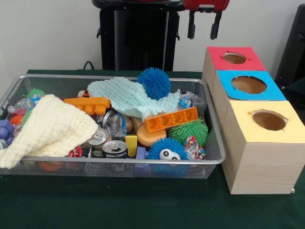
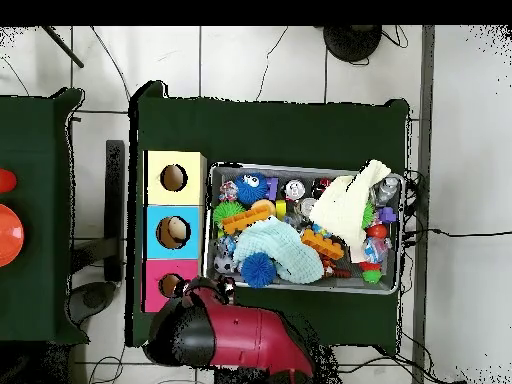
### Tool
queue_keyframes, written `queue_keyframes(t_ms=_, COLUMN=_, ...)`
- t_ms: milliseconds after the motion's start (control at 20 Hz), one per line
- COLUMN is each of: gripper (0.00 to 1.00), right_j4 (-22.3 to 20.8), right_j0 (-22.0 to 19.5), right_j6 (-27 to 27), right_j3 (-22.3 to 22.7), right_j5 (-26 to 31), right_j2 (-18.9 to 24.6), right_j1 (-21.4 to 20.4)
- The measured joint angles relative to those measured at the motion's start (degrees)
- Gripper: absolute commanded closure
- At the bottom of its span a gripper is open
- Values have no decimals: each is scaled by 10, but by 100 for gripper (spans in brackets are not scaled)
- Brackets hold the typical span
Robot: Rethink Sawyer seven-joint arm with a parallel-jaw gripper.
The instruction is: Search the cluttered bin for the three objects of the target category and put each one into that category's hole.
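The bin (image 1: pixel 119 161) is a silver wire mesh basket on the green table, full of clutter; it also shows in the overhead view (image 2: pixel 290 167). In it are a blue spiky ball (image 1: pixel 154 82), a green spiky ball (image 1: pixel 189 130), a blue spiky ball with eyes (image 1: pixel 167 149), two orange bricks (image 1: pixel 170 119) (image 1: pixel 88 103), cans (image 1: pixel 114 149), a teal cloth (image 1: pixel 128 98) and a cream cloth (image 1: pixel 50 129). Beside the bin stand three wooden boxes with holes: red top (image 1: pixel 233 58), blue top (image 1: pixel 249 85), yellow top (image 1: pixel 268 120). My gripper (image 1: pixel 203 26) hangs open and empty above and behind the red box, seen also in the overhead view (image 2: pixel 212 290).
The black pedestal (image 1: pixel 138 38) stands behind the bin. The cloths cover part of the clutter. In the overhead view a second green table (image 2: pixel 30 220) at the left holds orange objects (image 2: pixel 8 235). Cables lie on the tiled floor around the table.
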Motion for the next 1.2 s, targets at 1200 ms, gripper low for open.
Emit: queue_keyframes(t_ms=1200, gripper=0, right_j4=3, right_j0=-62, right_j6=0, right_j3=-8, right_j5=-133, right_j2=7, right_j1=143)
